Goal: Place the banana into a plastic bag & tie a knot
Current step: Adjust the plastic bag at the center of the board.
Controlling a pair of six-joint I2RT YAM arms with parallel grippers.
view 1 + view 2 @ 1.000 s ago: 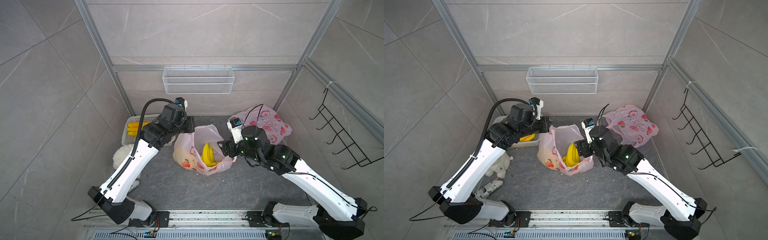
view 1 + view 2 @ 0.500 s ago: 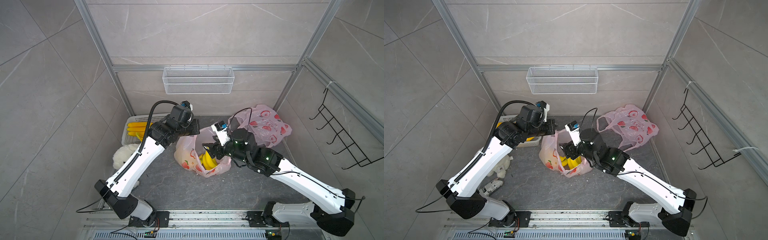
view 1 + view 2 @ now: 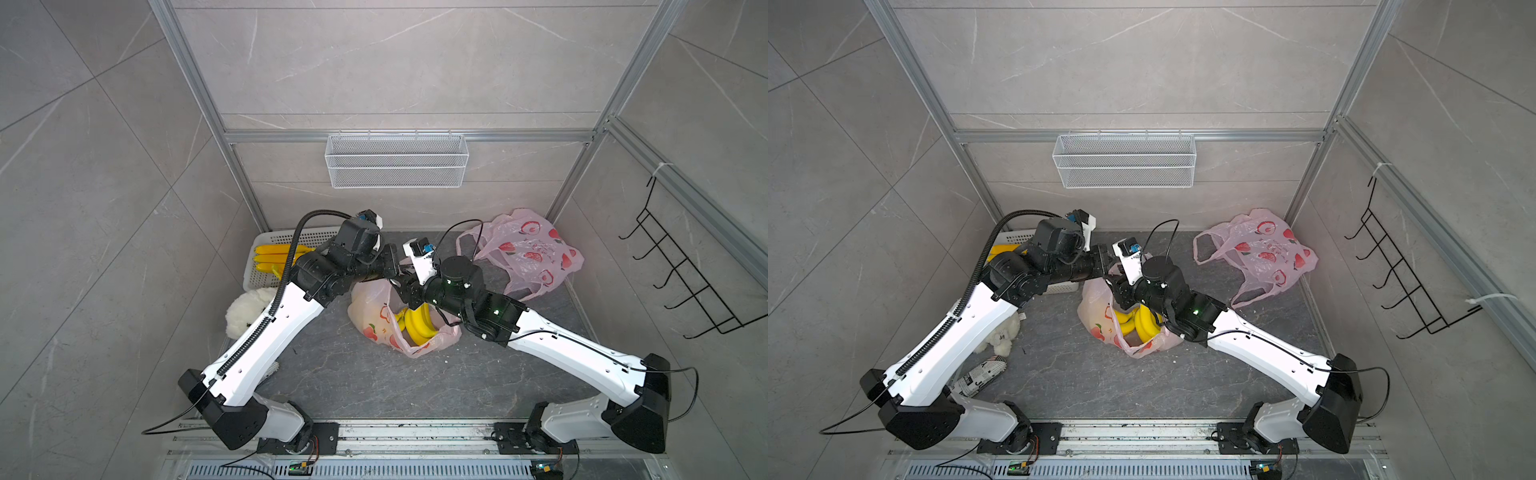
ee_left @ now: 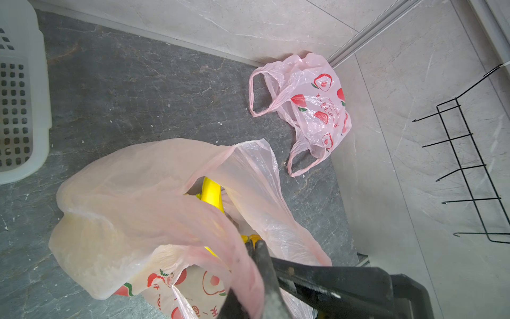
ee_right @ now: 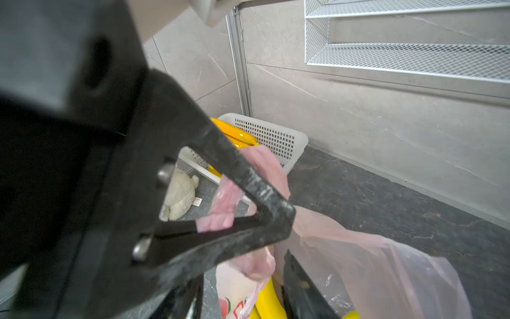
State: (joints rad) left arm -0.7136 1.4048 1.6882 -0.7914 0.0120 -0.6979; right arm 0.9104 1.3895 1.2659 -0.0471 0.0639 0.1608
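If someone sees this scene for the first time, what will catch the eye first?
The yellow bananas inside the open pink bag at the floor's middle, where both arms meet. The left gripper is shut on that bag's handle. A second pink bag lies in the back corner beyond the right arm.

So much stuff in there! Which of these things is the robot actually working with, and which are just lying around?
In the job: pink bag, mouth open; bananas inside it; left gripper, shut on the bag's handle; right gripper at the bag's mouth.
Lying about: spare pink bag; white basket of spare bananas; plush toy; wire shelf; hook rack.
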